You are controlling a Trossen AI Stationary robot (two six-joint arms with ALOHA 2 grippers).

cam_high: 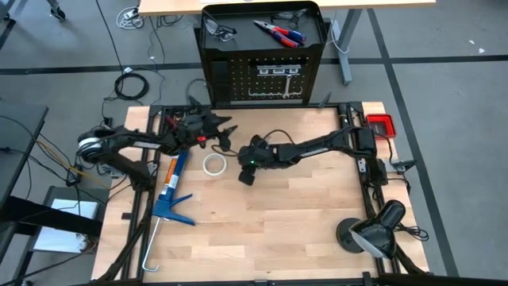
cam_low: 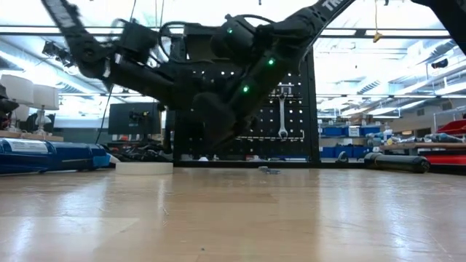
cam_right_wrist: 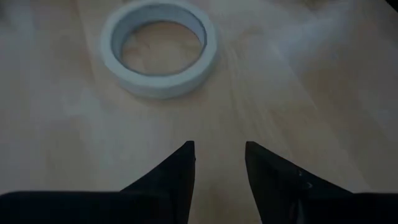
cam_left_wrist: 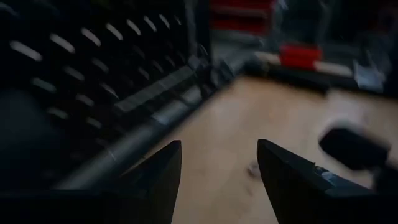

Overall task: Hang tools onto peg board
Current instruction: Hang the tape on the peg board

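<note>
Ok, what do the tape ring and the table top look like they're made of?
Tape ring: looks like matte white paper tape, a wound band with a hollow centre, though the material is not certain. Table top: light wood with visible grain, probably sealed, given the soft sheen in the low view.

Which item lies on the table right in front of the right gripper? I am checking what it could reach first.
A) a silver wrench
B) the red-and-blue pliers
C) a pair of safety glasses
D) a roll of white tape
D: the right wrist view shows the roll of white tape lying flat on the wood just beyond the open right gripper; the pliers lie on the peg board's top.
</note>
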